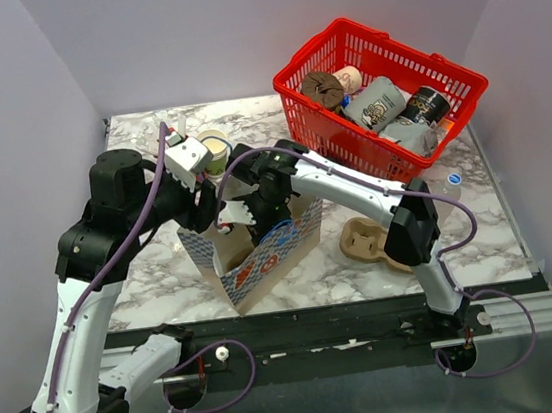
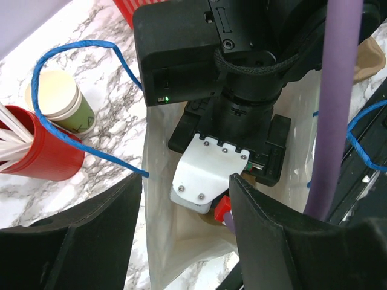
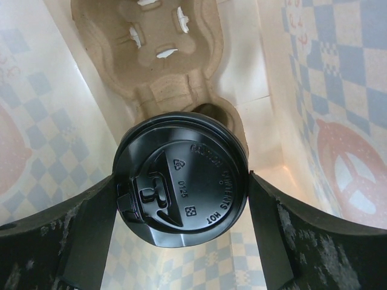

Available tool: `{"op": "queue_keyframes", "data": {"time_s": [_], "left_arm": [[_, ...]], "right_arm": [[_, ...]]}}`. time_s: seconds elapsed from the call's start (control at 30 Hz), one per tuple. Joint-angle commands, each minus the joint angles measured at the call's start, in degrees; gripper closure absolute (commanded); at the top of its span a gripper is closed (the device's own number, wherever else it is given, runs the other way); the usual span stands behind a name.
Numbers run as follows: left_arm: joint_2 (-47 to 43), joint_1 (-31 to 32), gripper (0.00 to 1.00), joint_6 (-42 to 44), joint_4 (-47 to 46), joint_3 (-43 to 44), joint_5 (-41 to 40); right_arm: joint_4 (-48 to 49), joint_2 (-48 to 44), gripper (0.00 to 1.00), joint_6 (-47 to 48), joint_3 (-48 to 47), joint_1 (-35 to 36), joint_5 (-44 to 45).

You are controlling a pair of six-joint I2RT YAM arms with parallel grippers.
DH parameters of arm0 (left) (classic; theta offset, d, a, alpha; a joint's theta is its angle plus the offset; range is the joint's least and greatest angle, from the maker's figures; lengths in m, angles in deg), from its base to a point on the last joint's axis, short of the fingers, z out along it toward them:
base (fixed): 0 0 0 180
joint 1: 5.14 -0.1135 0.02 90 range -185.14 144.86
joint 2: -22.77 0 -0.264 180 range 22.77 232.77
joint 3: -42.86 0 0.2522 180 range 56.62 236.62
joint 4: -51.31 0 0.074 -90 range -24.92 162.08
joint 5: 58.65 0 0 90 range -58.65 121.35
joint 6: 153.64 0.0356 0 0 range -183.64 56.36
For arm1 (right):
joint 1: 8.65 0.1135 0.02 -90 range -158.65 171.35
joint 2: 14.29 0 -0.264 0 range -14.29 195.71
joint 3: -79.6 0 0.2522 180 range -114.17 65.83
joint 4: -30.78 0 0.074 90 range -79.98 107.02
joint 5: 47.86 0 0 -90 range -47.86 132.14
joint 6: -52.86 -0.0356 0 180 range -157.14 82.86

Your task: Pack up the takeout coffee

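My right claw [image 3: 181,187] is clamped on the takeout coffee [image 3: 181,196], one finger on each side of the black lid [image 3: 211,175], centre of the right wrist view. The cup body is hidden under the lid. Just behind it, upper centre, is the pulp carrier tray [image 3: 163,54] on the floor of the paper bag [image 3: 338,121]. A dark pocket peeks out at the lid's upper right. I can't tell if the cup base is seated.

My left claw [image 2: 184,199] has its fingers [image 2: 91,235] apart, above the bag mouth, holding nothing. In the left of that view are a red cup [image 2: 42,154] and an unlidded paper cup [image 2: 63,103].

Step, I judge: placing the coffee in the bag, nearly done. Next: lower it straight into the pocket, keep it upright, let go, then lift out without snagging the bag walls.
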Motion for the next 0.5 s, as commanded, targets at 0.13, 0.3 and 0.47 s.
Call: {"op": "queue_keyframes", "data": {"time_s": [0.13, 0.3, 0.47], "left_arm": [[-0.91, 0.37, 0.23, -0.02, -0.82, 1.46, 2.73], [-0.82, 0.46, 0.21, 0.86, 0.15, 2.08, 2.56], [-0.82, 0.45, 0.21, 1.91, 1.12, 2.78, 1.33]], "right_arm": [[2.42, -3.38, 0.13, -6.22, 1.77, -0.01, -0.75], [6.73, -5.67, 0.0, -7.45, 3.53, -0.09, -0.84], [6.73, -6.02, 0.0, -8.51, 2.65, -0.18, -2.07]]}}
